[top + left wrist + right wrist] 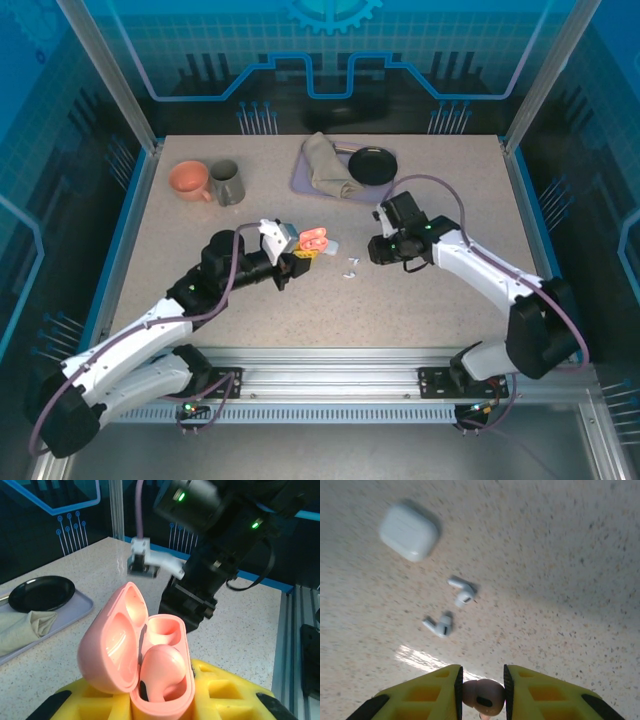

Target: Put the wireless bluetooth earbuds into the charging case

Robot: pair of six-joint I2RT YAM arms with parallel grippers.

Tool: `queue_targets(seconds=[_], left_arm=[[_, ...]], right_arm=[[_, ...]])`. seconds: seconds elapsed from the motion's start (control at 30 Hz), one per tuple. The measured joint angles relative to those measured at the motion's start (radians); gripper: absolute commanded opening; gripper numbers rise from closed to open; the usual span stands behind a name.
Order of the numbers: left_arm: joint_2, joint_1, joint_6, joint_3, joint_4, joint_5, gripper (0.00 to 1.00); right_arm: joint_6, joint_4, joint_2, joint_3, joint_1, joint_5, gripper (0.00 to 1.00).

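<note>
Pink bud point(482, 698) is pinched in the right pincer point(481, 682); left pincer point(160, 705) grips the open case point(112, 650). Next: into its empty hole point(162, 630).

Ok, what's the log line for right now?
left claw: shut on open pink charging case | in case: one pink earbud | right claw: shut on other pink earbud | table: two white earbuds, closed white case
</note>
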Motion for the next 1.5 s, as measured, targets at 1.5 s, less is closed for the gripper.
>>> queue_targets(seconds=[1.5], left_arm=[[0.251,-0.093,-0.167,0.161,0.056,-0.015,0.0]], right_arm=[[-0.074,0.419,-0.407,-0.051,0.175,-0.138,0.29]])
